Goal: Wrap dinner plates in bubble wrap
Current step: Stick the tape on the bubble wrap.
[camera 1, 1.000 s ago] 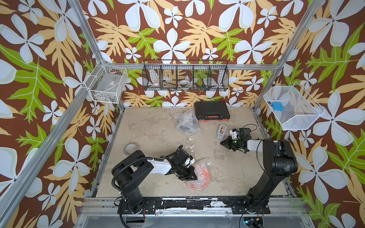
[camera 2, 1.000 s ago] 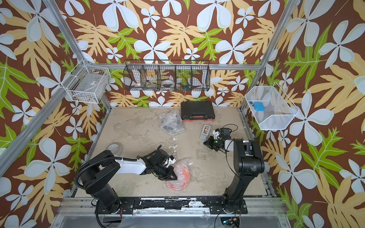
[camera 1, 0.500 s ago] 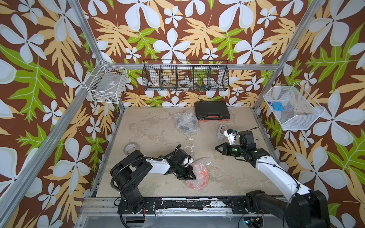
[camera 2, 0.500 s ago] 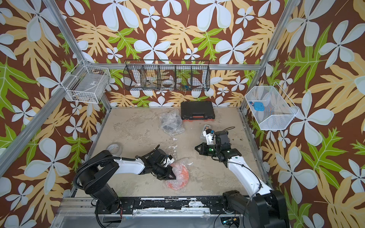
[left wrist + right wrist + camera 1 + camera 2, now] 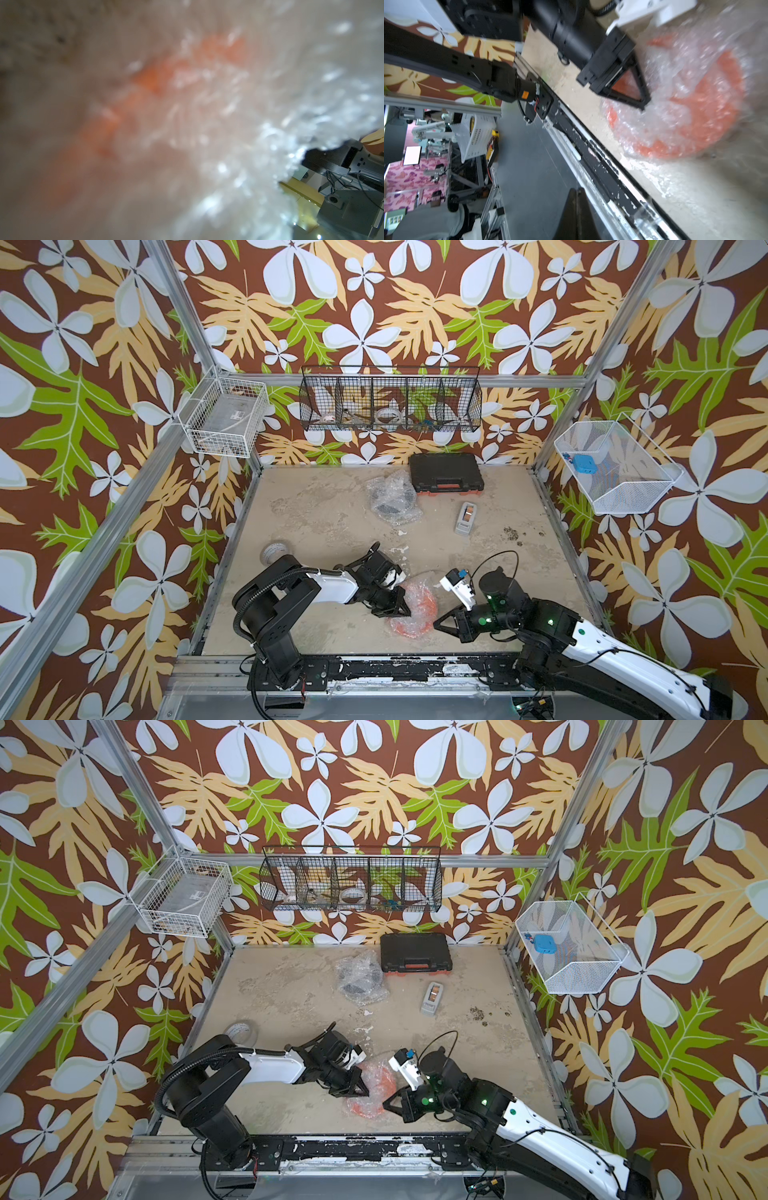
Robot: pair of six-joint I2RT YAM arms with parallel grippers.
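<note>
On the counter (image 5: pixel 332 522), lower middle of the frame: orange plate (image 5: pixel 411 630) under bubble wrap (image 5: pixel 417 591). Left fingers (image 5: pixel 403 608) closed, pinching the wrap. Right fingers (image 5: pixel 439 623) closed, empty, just beside the plate.

Left gripper (image 5: pixel 404 611) and right gripper (image 5: pixel 437 624) both closed, tips near each other

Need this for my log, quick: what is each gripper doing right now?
Left gripper: closed, apparently pinching the bubble wrap.
Right gripper: closed, holding nothing.
</note>
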